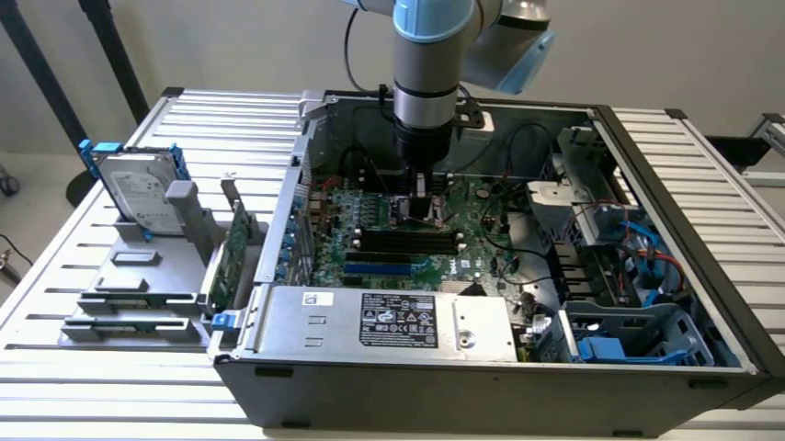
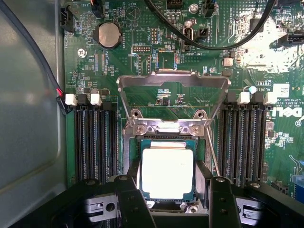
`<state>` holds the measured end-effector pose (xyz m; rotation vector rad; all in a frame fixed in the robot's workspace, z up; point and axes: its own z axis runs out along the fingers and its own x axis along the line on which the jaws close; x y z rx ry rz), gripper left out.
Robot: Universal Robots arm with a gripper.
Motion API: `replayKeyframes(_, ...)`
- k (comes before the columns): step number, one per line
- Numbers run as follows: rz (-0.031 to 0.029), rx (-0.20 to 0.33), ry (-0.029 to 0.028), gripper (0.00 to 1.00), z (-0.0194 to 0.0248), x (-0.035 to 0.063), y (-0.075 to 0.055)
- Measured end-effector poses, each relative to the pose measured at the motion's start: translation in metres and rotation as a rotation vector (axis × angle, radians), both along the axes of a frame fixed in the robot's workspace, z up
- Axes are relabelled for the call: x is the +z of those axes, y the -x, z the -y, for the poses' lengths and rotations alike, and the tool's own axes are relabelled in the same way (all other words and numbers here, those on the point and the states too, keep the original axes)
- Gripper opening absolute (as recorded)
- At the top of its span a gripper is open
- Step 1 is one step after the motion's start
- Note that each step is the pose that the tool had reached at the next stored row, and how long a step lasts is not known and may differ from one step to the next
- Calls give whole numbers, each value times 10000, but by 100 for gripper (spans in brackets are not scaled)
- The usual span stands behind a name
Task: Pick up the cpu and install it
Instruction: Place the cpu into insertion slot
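The cpu [image 2: 167,172], a small square chip with a bright silver top and a green rim, sits between my gripper's two black fingers [image 2: 135,173]. My gripper [image 2: 169,178] is shut on the cpu, with a pad against each side edge. The chip is level over the open socket [image 2: 166,130] on the green motherboard [image 2: 237,76], and the socket's metal load plate [image 2: 173,80] is swung back. In the exterior view my gripper [image 1: 421,191] reaches straight down into the open computer case [image 1: 663,276], near the middle of the board.
Black memory slots [image 2: 95,142] flank the socket on both sides. A black cable [image 2: 209,45] arcs over the board. The silver power supply [image 1: 392,317] fills the case front. Outside, a hard drive with blue rails [image 1: 135,188] and a green card [image 1: 233,248] stand in a grey rack.
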<state>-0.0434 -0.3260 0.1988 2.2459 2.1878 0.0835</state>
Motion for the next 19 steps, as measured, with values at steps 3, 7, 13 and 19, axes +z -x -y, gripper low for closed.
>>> replayKeyframes(3, 0, 0, 0, 54, 0, 0, 4)
replayKeyframes(7, -1, 1, 0, 54, 0, 0, 5)
replayKeyframes(13, -6, 8, 1, 54, 0, 0, 5)
replayKeyframes(19, -7, 9, 1, 56, 0, 0, 5)
